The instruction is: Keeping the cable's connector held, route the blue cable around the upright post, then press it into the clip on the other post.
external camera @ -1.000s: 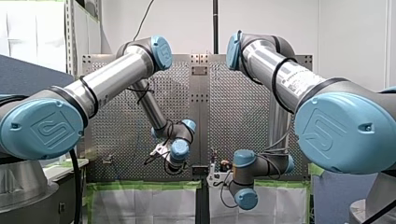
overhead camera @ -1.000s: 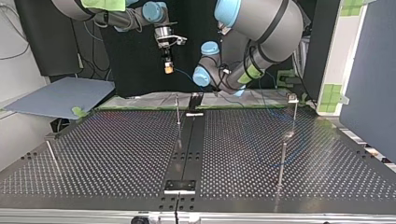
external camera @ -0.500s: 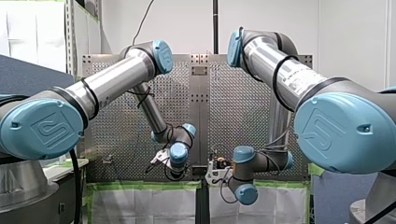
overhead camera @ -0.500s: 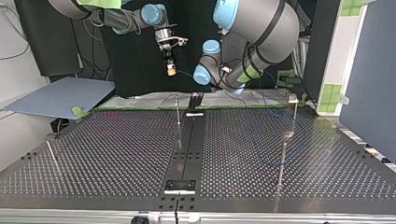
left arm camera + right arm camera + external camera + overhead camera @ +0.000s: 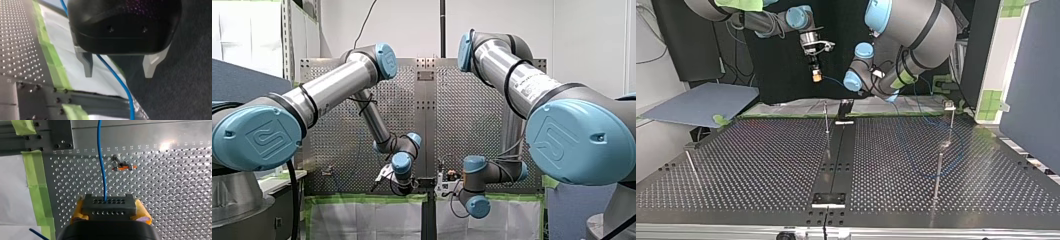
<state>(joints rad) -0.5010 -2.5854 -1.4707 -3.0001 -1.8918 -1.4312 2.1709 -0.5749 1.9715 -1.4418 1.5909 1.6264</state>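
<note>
Upper left of the top view: reaching in almost level with my right arm, wrist bent down, so as to hang my right gripper (image 5: 817, 77) above the far edge of the perforated table (image 5: 761, 160). Closed tight there, yellow pads (image 5: 77, 213) pressed against both flanks of the black connector (image 5: 109, 205), as seen in the right wrist view. Out of the connector's face, ahead of the gripper, going straight on over the holes: the blue cable (image 5: 102, 170), passing just beside a small post with an orange clip (image 5: 123, 166).

Upper right of the top view: coming down steeply with my left arm, elbow high, wrist folded in toward the frame's upper middle, near the right gripper but apart from it. In the left wrist view, spread wide at my left gripper (image 5: 118, 67), metal fingers (image 5: 87, 63) well apart and gripping nothing. Between them, nearer one finger than the other, a run of the blue cable; cannot tell whether level with the fingertips or beyond them.

Right half of the top view: more of the cable lying in a loose loop on the table, near a far post (image 5: 952, 120) and a near post (image 5: 937, 172). Upper middle: another upright post (image 5: 826, 117), below the right gripper.

Lower middle of the front view: both wrists low, side by side, forearms sloping down from raised elbows.
</note>
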